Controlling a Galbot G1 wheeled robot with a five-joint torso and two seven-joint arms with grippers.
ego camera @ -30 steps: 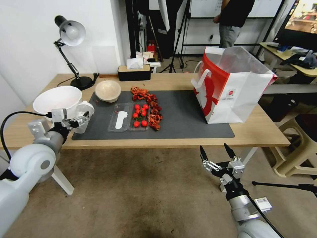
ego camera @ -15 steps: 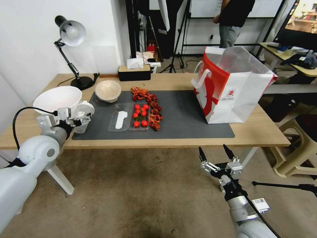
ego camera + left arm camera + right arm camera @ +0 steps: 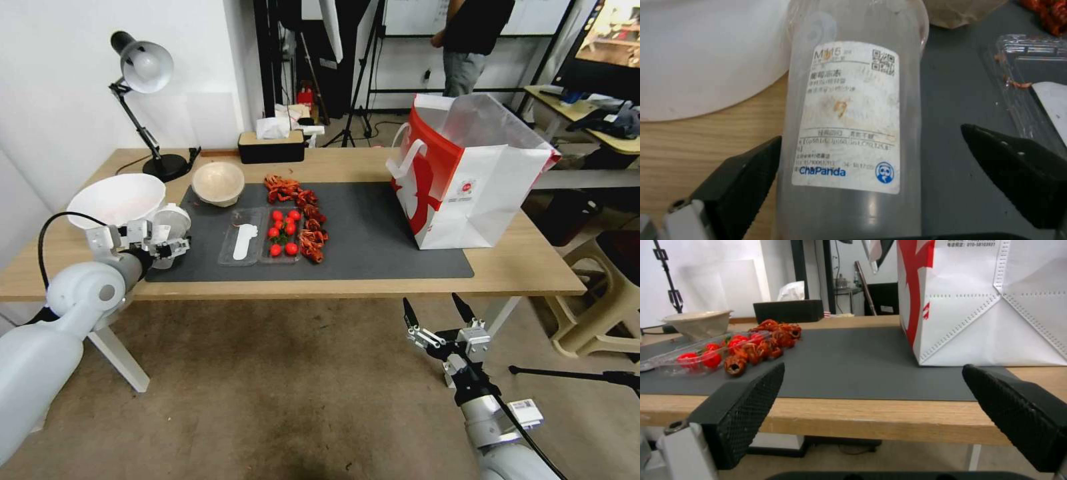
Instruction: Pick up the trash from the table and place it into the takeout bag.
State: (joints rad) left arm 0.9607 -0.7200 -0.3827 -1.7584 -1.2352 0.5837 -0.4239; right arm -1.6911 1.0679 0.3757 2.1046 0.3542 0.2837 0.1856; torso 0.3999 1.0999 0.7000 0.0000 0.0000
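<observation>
A clear white-lidded plastic cup (image 3: pixel 172 219) stands upright at the left edge of the dark grey mat (image 3: pixel 373 233) on the table (image 3: pixel 520 267). My left gripper (image 3: pixel 168 248) is open around its lower body. In the left wrist view the labelled cup (image 3: pixel 853 116) sits between the fingers (image 3: pixel 742 180), the one on the wood side almost touching it, the other apart. A beige bowl (image 3: pixel 218 181) sits at the mat's far left corner. The takeout bag (image 3: pixel 467 180) stands open on the right. My right gripper (image 3: pixel 437 320) is held open in front of the table's front edge, slightly above the table top.
A large white bowl (image 3: pixel 117 199) sits just left of the cup. A clear tray with red tomatoes (image 3: pixel 260 237) and red crawfish shells (image 3: pixel 300 200) lie mid-mat. A desk lamp (image 3: pixel 143 67) and a black tissue box (image 3: pixel 270 147) stand at the back.
My left gripper has moved right and closer to the cup, so its fingers now straddle it. The right arm has hardly moved.
</observation>
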